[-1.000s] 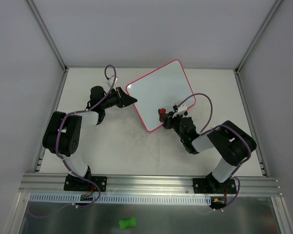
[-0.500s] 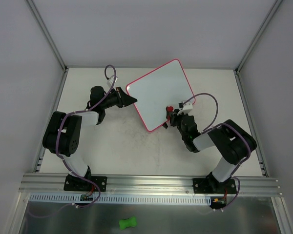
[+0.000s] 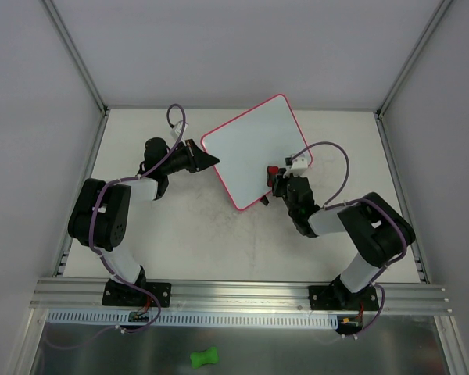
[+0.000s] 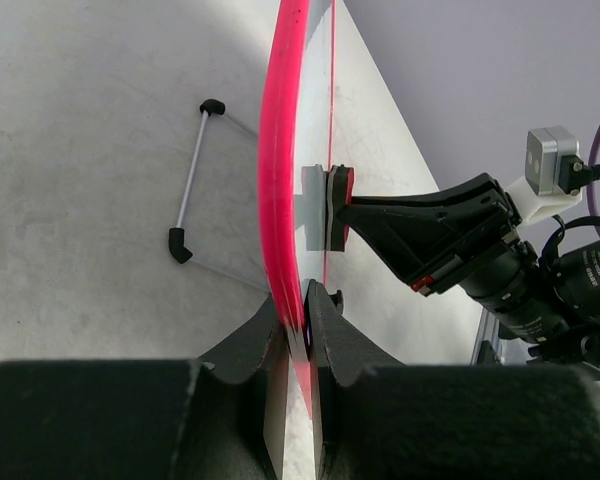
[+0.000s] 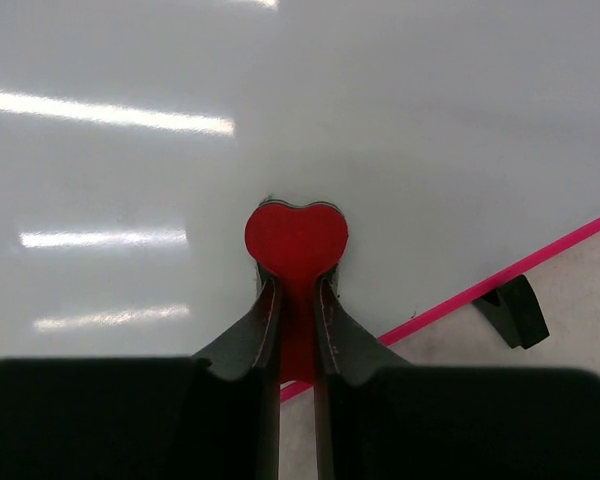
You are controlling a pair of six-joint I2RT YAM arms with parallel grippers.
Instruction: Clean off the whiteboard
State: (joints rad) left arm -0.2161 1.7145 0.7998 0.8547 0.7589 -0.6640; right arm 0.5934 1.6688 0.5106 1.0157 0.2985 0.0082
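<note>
**Top view.** The left arm folds up from its base, elbow out to the left, forearm running right. The left gripper [image 3: 205, 160] meets the left corner of the whiteboard [image 3: 250, 141], which lies turned like a diamond at the far middle of the table [image 3: 195, 234]. The right arm bends at the elbow on the right and reaches back left. The right gripper [image 3: 273, 178] is over the board's near-right edge with a red eraser [image 3: 272, 171] at its tip. The jaws are too small to read here. A green bone-shaped piece [image 3: 205, 358] lies on the metal shelf below the bases.

**Left wrist.** The fingers [image 4: 325, 335] are pinched tight on the pink frame [image 4: 278, 150]. The board is seen almost edge-on, so its face is hard to read. A thin rod [image 4: 192, 175] with black ends lies beside the frame.

**Right wrist.** The fingers [image 5: 332, 320] are clamped on the eraser, its rounded end flat against the white surface. A black clip [image 5: 515, 310] sits just outside the frame. The gripper body is a dark blur.
</note>
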